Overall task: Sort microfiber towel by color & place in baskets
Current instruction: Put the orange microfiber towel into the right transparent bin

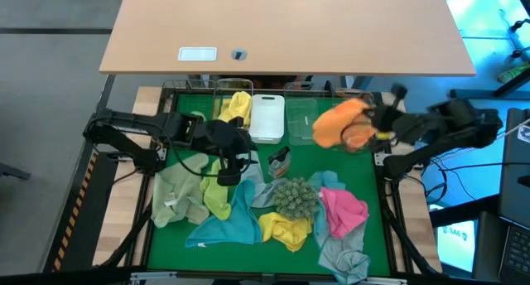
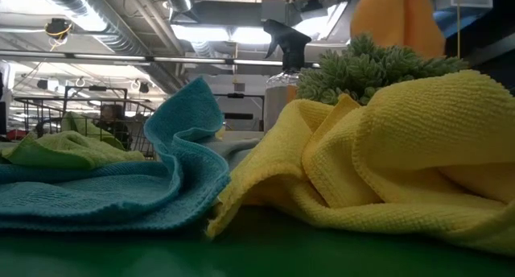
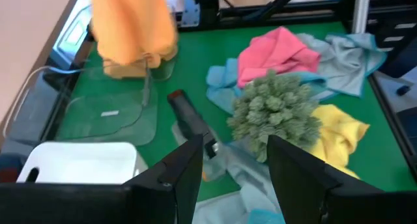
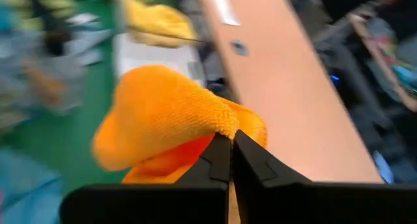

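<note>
while towels (image 1: 248, 206) ring the spiky ball (image 1: 293, 197), baskets (image 1: 267, 118) line the far edge.

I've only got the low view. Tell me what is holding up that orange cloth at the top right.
Observer: The right claw is shut on the orange towel, pinching one edge while the rest droops below.
Operator: Give me its place along the baskets.
Observer: From above, it hangs at the right end of the row, just past a clear basket.
Operator: Report the other arm.
Observer: The left claw is open and empty, near the middle of the table, pointing toward the spiky ball.
</note>
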{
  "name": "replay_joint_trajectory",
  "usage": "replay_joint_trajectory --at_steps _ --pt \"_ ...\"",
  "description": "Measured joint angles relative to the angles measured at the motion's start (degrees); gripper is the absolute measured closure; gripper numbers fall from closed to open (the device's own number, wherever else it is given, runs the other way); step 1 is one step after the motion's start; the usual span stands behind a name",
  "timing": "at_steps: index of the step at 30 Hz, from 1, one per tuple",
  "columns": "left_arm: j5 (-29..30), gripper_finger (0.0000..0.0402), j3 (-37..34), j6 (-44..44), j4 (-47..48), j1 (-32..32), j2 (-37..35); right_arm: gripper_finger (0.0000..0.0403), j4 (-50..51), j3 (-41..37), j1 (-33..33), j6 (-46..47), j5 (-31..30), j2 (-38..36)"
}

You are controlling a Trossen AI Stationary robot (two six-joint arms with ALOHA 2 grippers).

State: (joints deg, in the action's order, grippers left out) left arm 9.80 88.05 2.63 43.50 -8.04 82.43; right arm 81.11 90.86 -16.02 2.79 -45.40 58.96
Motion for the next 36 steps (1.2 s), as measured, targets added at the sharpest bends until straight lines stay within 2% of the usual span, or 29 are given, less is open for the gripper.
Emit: replay_joint_trajectory --at_steps 8,14,20,28,34,36 --pt "0.26 0.0238 0.00 -0.01 -0.73 -1.56 0.00 0.0402 0.02 0.01 11.93 0.17 -7.60 -6.08" --pt "2.26 0.0238 0.00 -0.01 -0.71 -1.57 0.02 0.0402 0.10 -0.42 18.96 4.18 -5.82 -9.17" --pt "3.20 0.0238 0.00 -0.17 -0.71 -1.57 0.02 0.0402 -1.52 -5.27 21.66 6.20 -3.05 -9.18" --pt "3.19 0.0238 0.00 -0.08 -0.71 -1.55 0.04 0.0402 -12.38 -13.71 27.42 4.65 -4.02 -8.24" --pt "3.19 0.0238 0.00 -0.17 -0.71 -1.55 0.04 0.0402 -18.18 -14.11 35.94 3.07 -4.43 -6.31" --pt "3.19 0.0238 0.00 -0.17 -0.71 -1.55 0.04 0.0402 -20.50 -14.11 38.72 1.93 -2.76 -5.89"
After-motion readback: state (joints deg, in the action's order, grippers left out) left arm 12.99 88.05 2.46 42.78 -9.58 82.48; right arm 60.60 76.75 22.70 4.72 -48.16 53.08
